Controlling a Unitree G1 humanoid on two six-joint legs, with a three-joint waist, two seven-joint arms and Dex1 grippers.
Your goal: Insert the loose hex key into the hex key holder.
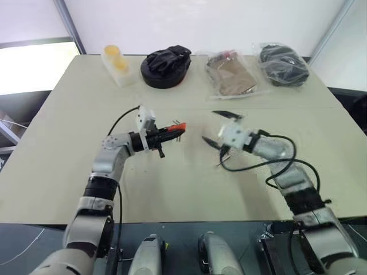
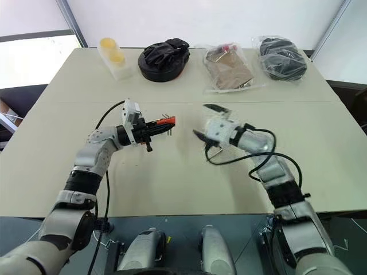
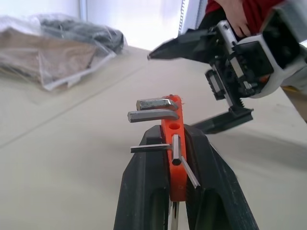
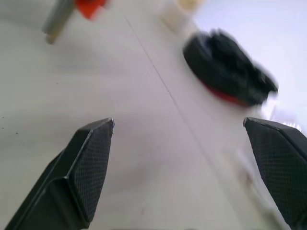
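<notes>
1. The hex key holder (image 3: pixel 175 143) is clamped between the two black fingers of the left gripper (image 1: pixel 166 136), lifted above the table (image 1: pixel 69 143) a little to 9 o'clock of its middle.
2. In the left wrist view the orange block carries two thick keys near its free end and, lower down, a thin L-shaped rod lying across its face. This rod looks like a key already in the holder, with one leg pointing out sideways and the other slanting down beside the finger.
3. The insertion has not begun yet. The loose key lies on the table by the right gripper.
4. The right gripper (image 1: pixel 221 130) stands at 3 o'clock from the holder, apart from it, with its fingers spread wide and nothing between them. The right wrist view confirms the empty gap, with bare table beyond.
5. Left arm: forearm reaching forward and inward, gripper roughly level, holder tip pointing towards 3 o'clock.
6. Right arm: elbow out at 4 o'clock, forearm angled inward, gripper roughly level and facing the holder.
7. What is left is to pick up the loose key with the right gripper and insert it into the holder.
</notes>
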